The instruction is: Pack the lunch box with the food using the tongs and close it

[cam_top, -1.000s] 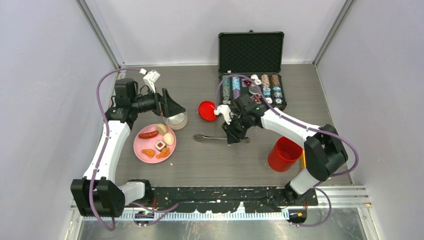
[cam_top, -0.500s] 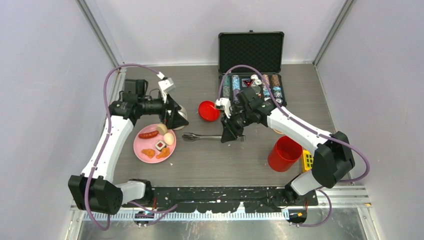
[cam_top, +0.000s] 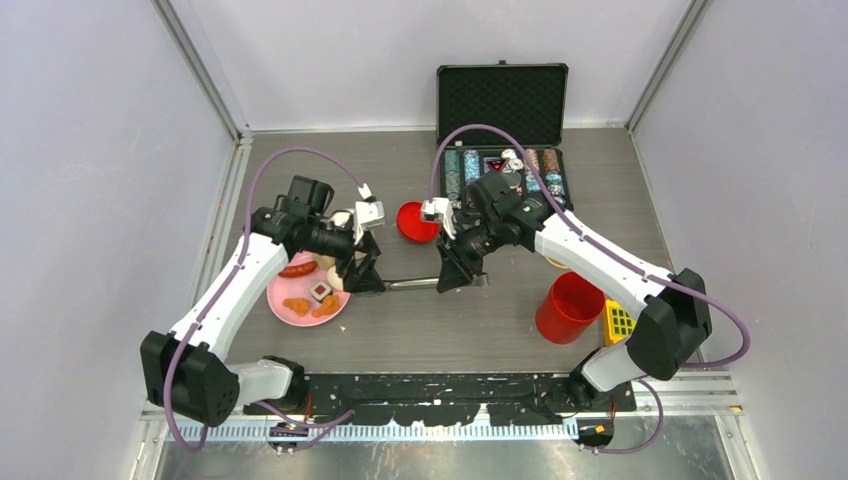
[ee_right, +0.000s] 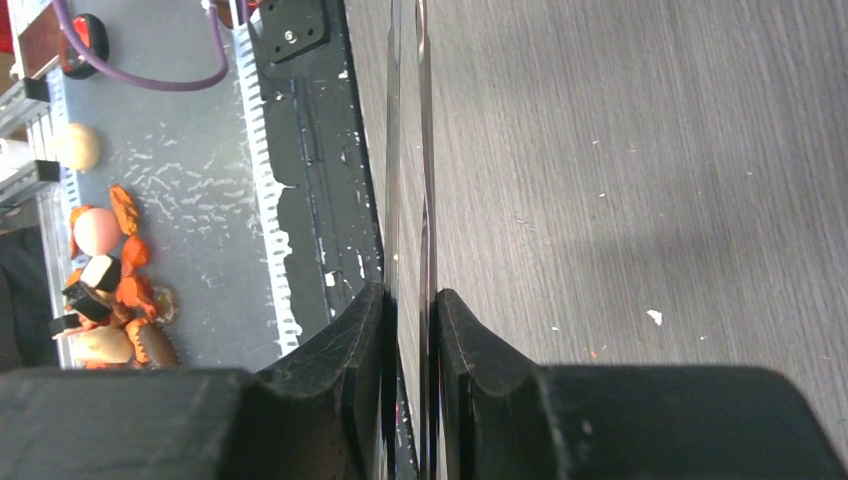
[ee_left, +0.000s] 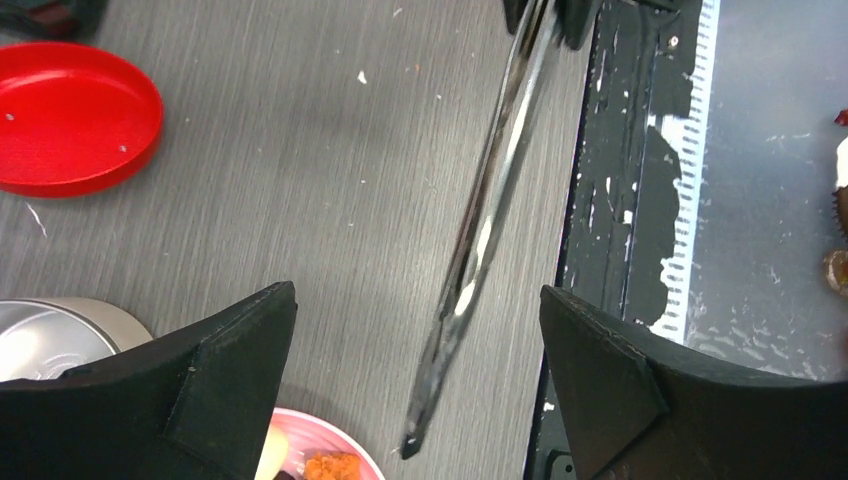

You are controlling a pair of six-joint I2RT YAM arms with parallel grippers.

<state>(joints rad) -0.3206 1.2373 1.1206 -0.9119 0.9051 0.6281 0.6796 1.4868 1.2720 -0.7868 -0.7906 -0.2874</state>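
Grey table (cam_top: 420, 335), arms (cam_top: 590, 255) inward over tongs (cam_top: 410, 285)

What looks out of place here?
A heap of toy food lies on the grey ledge past the black edge strip, off the table and away from the pink plate. Nothing else stands out.

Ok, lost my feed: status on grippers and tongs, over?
Right gripper shut on tongs. Left gripper open, poised over their free end. Pink plate beside the tip, apart; nothing between.
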